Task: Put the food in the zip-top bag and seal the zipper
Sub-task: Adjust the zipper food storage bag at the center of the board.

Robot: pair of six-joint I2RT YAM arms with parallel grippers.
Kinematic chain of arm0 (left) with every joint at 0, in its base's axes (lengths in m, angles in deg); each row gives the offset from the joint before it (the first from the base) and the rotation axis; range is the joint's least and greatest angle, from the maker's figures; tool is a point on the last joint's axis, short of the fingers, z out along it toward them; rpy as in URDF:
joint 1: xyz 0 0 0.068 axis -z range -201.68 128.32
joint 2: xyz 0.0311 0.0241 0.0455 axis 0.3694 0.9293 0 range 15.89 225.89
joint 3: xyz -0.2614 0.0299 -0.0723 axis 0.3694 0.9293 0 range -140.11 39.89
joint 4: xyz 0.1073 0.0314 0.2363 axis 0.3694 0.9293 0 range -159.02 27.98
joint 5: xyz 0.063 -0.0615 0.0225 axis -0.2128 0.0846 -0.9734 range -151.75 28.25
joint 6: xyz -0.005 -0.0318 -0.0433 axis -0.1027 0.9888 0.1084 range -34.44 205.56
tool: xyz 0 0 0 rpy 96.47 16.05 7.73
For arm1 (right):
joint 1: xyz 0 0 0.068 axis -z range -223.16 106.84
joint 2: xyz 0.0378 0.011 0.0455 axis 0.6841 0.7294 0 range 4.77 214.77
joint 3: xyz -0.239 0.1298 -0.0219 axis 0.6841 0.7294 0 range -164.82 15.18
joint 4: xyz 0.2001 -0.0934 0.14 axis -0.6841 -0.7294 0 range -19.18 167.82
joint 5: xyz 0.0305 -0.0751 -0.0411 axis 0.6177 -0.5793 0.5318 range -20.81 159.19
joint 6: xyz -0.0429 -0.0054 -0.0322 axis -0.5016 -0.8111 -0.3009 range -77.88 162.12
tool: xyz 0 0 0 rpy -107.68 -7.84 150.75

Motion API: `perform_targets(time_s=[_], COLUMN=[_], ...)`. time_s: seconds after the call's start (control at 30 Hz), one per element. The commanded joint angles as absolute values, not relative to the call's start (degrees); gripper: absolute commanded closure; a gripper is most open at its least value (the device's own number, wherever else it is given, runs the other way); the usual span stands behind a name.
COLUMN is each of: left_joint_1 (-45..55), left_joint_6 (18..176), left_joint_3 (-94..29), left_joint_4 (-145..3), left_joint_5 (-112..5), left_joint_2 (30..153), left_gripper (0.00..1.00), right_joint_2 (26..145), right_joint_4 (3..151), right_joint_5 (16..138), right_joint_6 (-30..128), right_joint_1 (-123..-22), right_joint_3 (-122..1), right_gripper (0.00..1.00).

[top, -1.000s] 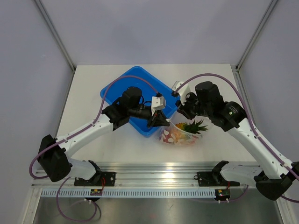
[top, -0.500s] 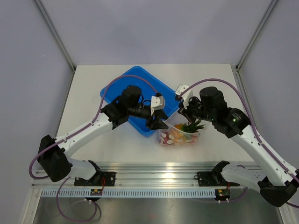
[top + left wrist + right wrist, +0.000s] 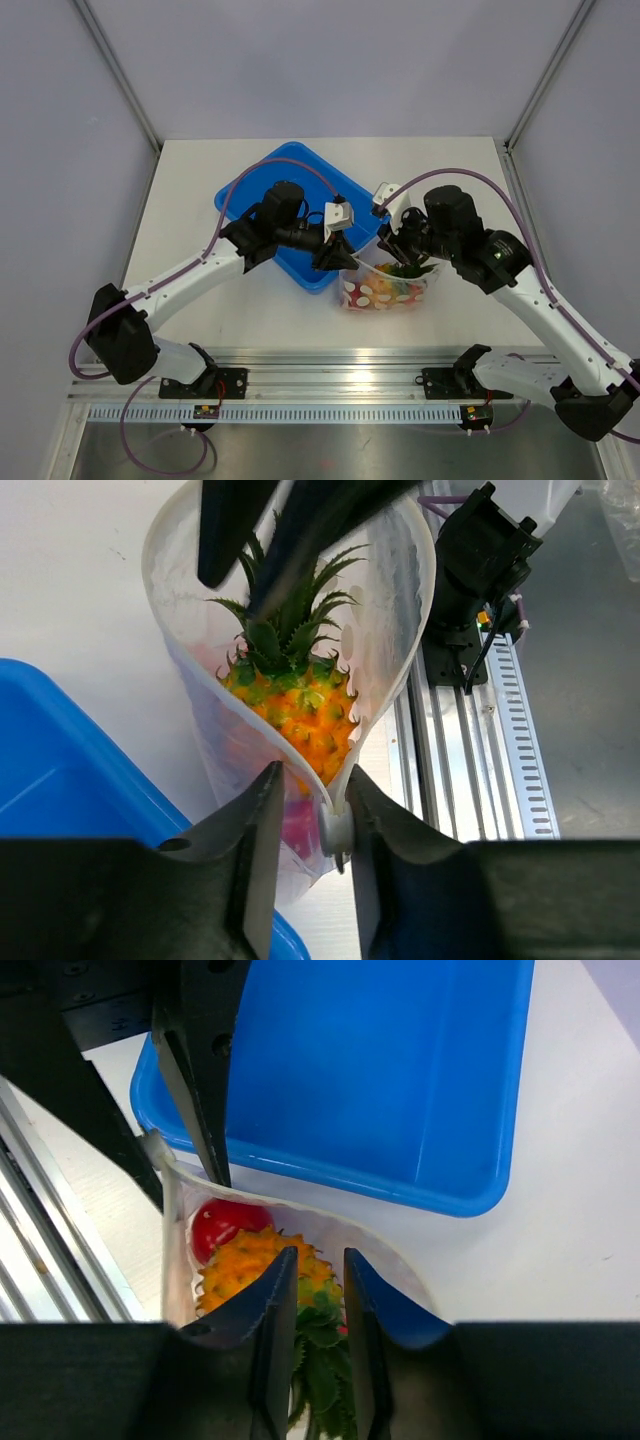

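Observation:
The clear zip-top bag (image 3: 385, 290) stands with its mouth open just right of the blue tray. The orange pineapple (image 3: 300, 705) lies inside it, green crown toward the right arm, and also shows in the right wrist view (image 3: 235, 1265). One red fruit (image 3: 225, 1222) sits beside it in the bag; the second is hidden. My left gripper (image 3: 340, 258) is shut on the bag's left mouth end, on the white zipper piece (image 3: 335, 830). My right gripper (image 3: 403, 250) hovers over the bag mouth, jaws a narrow gap apart above the crown leaves (image 3: 330, 1370), holding nothing.
The blue tray (image 3: 250, 195) lies tilted at the table's middle, its near corner touching the bag; it fills the top of the right wrist view (image 3: 380, 1080). A metal rail (image 3: 350, 385) with the arm bases runs along the near edge.
My right gripper has stayed nearly still over the bag mouth. My left gripper has stayed nearly still at the bag's end, and the mouth stands open as before.

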State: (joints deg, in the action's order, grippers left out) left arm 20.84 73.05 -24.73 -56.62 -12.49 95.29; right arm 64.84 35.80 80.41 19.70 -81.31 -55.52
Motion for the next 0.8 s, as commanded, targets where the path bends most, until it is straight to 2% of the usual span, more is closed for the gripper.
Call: perform_targets(time_s=[0.0, 0.07, 0.2, 0.47, 0.63, 0.73, 0.77], left_joint_1=[20.2, 20.0, 19.7, 19.4, 19.3, 19.3, 19.2], left_joint_6=[74.0, 74.3, 74.4, 74.5, 75.1, 75.1, 75.0], left_joint_3=[-26.0, -26.0, -25.8, -25.7, -25.8, -25.8, -25.9], left_joint_4=[-58.6, -58.6, -58.8, -58.9, -60.1, -60.1, -60.1], left_joint_5=[-11.0, -10.5, -10.4, -9.8, -9.3, -9.3, -9.3], left_joint_2=[96.2, 96.0, 95.7, 94.9, 94.9, 95.0, 95.0], left_gripper=[0.73, 0.75, 0.75, 0.76, 0.78, 0.80, 0.80], right_joint_2=[65.8, 66.7, 68.6, 72.8, 75.0, 76.2, 76.2], right_joint_4=[35.2, 34.1, 33.3, 33.4, 32.7, 32.2, 32.4], right_joint_5=[79.5, 78.7, 76.8, 74.4, 77.4, 78.1, 77.9], right_joint_6=[18.9, 18.5, 17.5, 15.9, 15.3, 14.6, 14.5], right_joint_1=[-81.6, -81.7, -81.7, -81.7, -81.7, -81.7, -81.7], right_joint_3=[-57.2, -57.9, -59.4, -61.5, -61.8, -62.0, -61.9], right_gripper=[0.63, 0.56, 0.50, 0.49, 0.52, 0.58, 0.63])
